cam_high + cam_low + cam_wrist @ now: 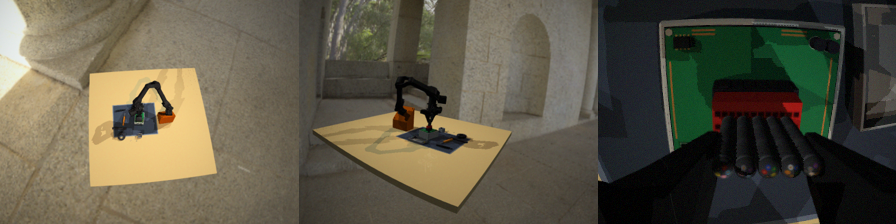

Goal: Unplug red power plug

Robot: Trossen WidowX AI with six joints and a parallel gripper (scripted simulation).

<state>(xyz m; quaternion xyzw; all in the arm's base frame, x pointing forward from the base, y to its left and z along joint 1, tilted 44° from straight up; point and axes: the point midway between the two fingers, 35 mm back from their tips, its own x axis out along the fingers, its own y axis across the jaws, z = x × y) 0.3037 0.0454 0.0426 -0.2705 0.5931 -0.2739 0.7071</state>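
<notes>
The red plug [429, 127] [758, 101] sits at the black socket [755, 85] on the green circuit board [703, 62] [424, 130]. Several dark wires rise from the plug toward the wrist camera. My gripper [429, 125] [762, 143] is shut on the red plug, one finger at each side, pointing down. How deep the plug sits in the socket cannot be told. The grey tray [857, 75] [417, 138] lies beside the board, at the right in the wrist view. In the top view the arm covers the plug and the tray.
A blue mat [149, 129] lies under the board. On or near it are an orange-handled tool [124, 119] [448, 140], a black ring [121, 136] [462, 136], a small grey part [139, 135] [442, 130] and a thin black tool [120, 110] [444, 147]. An orange block [166, 118] [401, 125] stands at the arm's base.
</notes>
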